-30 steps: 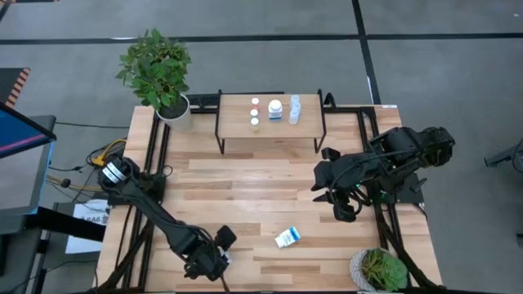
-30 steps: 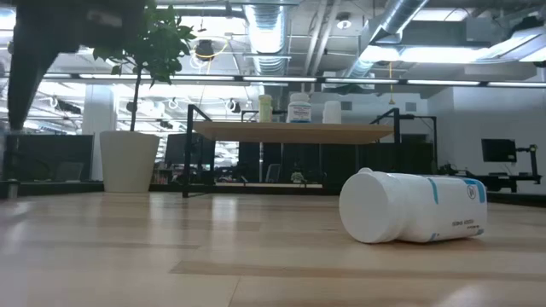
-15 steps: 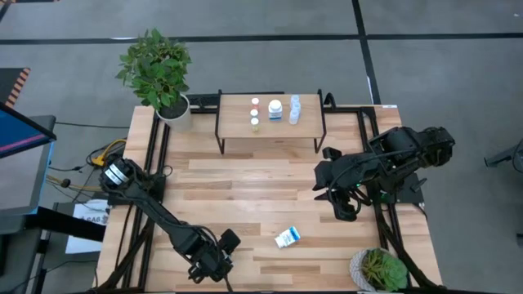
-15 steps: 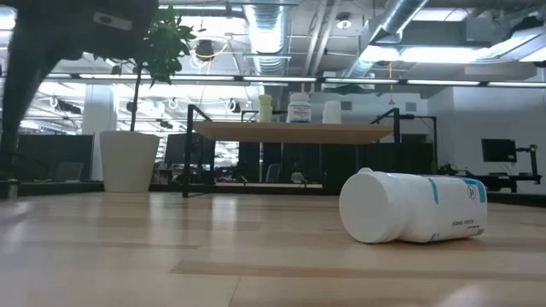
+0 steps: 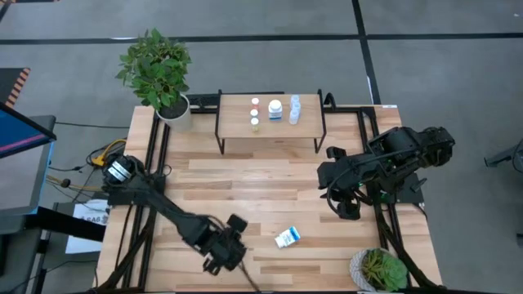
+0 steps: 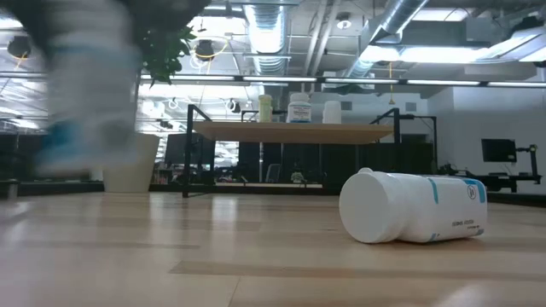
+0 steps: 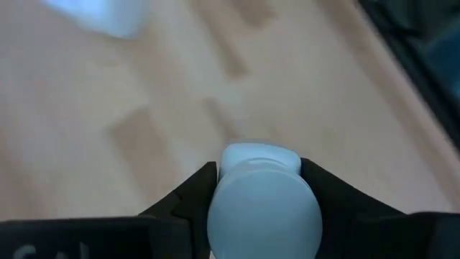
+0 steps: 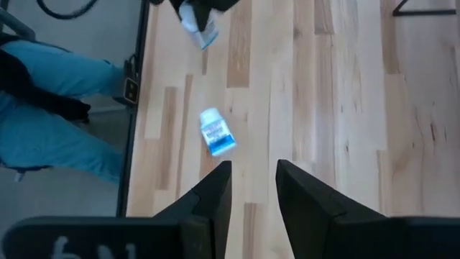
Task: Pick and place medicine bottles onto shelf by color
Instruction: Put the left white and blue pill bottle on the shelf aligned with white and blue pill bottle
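Left pincer (image 5: 222, 253) clamps a small bottle (image 7: 262, 208) by its pale-blue cap, near the worktop (image 5: 245, 188) front edge. Risk: we read the grip as shallow, so a fast swing could shake it loose. Next, another bottle (image 5: 287, 238) lies on its side mid-front, likely to roll if clipped. Shelf (image 5: 306, 128) at the back carries several bottles already, with bare room at its left end. Right pincer (image 8: 253, 188) hovers at the right side, fingers apart, empty.
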`<state>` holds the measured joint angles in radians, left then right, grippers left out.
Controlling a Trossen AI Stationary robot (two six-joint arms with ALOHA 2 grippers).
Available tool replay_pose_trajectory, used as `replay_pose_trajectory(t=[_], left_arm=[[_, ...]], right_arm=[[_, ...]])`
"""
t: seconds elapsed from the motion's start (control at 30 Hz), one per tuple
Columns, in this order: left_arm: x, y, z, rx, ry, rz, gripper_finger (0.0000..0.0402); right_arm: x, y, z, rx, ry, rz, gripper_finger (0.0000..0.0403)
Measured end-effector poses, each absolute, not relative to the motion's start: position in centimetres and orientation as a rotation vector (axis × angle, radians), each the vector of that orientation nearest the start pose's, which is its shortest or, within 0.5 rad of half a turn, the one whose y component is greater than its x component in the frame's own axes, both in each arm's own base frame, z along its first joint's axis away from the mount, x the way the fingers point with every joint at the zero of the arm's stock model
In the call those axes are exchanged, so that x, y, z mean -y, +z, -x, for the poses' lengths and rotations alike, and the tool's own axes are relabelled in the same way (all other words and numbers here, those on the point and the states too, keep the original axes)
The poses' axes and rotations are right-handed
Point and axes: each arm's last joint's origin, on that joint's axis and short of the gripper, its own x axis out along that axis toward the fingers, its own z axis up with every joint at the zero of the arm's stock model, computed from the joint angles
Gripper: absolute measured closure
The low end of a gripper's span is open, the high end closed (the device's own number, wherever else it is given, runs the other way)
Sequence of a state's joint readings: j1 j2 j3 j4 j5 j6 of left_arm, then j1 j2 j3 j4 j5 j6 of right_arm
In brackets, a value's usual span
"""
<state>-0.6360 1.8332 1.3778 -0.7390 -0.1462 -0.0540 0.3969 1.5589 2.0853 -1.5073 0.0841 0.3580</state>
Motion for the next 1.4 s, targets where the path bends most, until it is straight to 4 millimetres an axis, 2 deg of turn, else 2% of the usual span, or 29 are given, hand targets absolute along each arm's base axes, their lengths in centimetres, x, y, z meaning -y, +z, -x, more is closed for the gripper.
replay_pose_trajectory(t=[0.13,0.27,0.43,0.63,0.77,0.87,1.0,1.2,1.33,1.4], left_arm=[[18.2,24.9,-32.4,-1.15,-0.281,-0.465,0.0264],[12.6,28.8,-35.1,-1.163,-0.167,-0.421,0.0264],[5.4,33.1,-37.6,-1.057,-0.106,-0.347,0.0264],[-3.1,36.7,-38.4,-0.926,0.051,-0.237,0.0264],[-6.9,37.3,-38.2,-0.88,0.114,-0.16,0.0264],[-8.9,37.6,-38.0,-0.837,0.13,-0.119,0.0264],[-10.8,37.8,-37.7,-0.814,0.166,-0.109,0.0264],[-12.2,36.4,-38.8,-0.826,0.179,-0.119,0.0264],[-12.9,36.5,-40.0,-0.81,0.164,-0.122,0.0264],[-13.0,36.6,-40.2,-0.855,0.156,-0.11,0.0264]], right_arm=[[-9.3,46.0,-22.9,-1.035,0.101,-0.079,0.0271],[-9.0,46.5,-22.0,-1.025,0.103,-0.087,0.0275],[-8.7,47.5,-20.1,-0.975,0.123,-0.08,0.0282],[-8.2,48.7,-17.8,-0.913,0.151,-0.074,0.0282],[-8.2,49.0,-17.1,-0.885,0.125,-0.069,0.0283],[-8.0,49.2,-16.6,-0.871,0.135,-0.059,0.0283],[-7.8,49.4,-16.2,-0.86,0.138,-0.064,0.0283],[-7.7,49.4,-16.1,-0.859,0.139,-0.066,0.0283],[-7.7,49.4,-16.2,-0.859,0.14,-0.066,0.0283],[-7.8,49.4,-16.2,-0.863,0.143,-0.063,0.0283]])
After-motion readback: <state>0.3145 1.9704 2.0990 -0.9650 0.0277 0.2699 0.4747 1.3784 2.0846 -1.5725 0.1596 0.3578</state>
